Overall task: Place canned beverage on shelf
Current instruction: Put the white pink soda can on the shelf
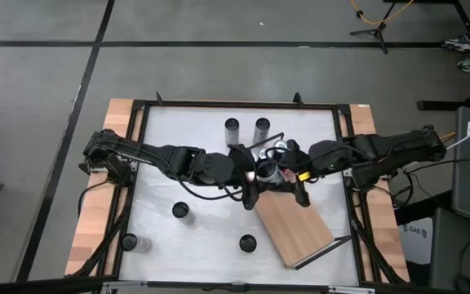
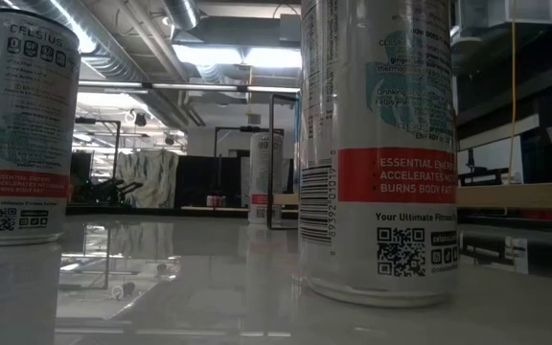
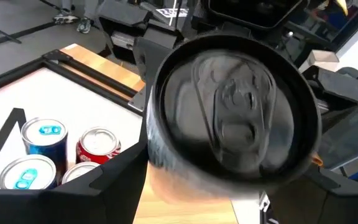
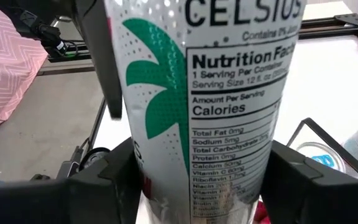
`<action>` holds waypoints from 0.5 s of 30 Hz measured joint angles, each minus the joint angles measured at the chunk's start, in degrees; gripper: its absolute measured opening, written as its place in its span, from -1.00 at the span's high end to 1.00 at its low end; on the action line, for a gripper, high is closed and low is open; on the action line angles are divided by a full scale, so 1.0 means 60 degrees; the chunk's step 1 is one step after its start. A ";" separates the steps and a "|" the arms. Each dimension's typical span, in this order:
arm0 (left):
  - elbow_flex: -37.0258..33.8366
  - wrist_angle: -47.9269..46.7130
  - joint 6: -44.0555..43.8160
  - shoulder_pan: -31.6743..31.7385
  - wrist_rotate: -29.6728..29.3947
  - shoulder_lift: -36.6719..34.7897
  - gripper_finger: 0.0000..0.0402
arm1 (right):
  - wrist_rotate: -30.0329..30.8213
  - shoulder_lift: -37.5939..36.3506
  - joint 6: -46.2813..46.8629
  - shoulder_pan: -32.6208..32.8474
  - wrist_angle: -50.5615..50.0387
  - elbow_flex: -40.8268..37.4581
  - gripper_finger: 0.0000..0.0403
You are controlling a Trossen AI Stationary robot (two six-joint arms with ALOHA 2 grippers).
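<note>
Both pincers (image 1: 269, 174) seemingly around can (image 4: 204, 112)

more than six cans in the high view: two upright (image 1: 232, 128) (image 1: 261, 127), three (image 1: 180, 211) (image 1: 129, 242) (image 1: 247, 242) scattered, one held (image 1: 268, 172), others by the grippers. one shelf (image 1: 294, 225). two arms.

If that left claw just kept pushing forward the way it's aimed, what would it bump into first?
The left gripper points at the top of a can, which fills its view between its fingers. The right gripper has its fingers on either side of the same can, and would probably come next, though depth is hard to judge.
</note>
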 joint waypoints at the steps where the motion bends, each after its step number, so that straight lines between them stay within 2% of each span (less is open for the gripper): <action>1: 0.0000 -0.0089 -0.0001 -0.0001 0.0036 -0.0004 -0.39 | 0.0038 -0.0050 0.0000 0.0000 -0.0074 0.0000 -0.18; 9: 0.0000 -0.0295 -0.0006 -0.0024 0.0151 -0.0020 -0.39 | 0.0095 -0.0651 0.0270 -0.0007 -0.0381 -0.0004 -0.17; 15: 0.0000 -0.0381 -0.0005 -0.0029 0.0139 -0.0020 -0.39 | 0.0081 -0.1597 0.0277 -0.0007 -0.0670 -0.0004 -0.18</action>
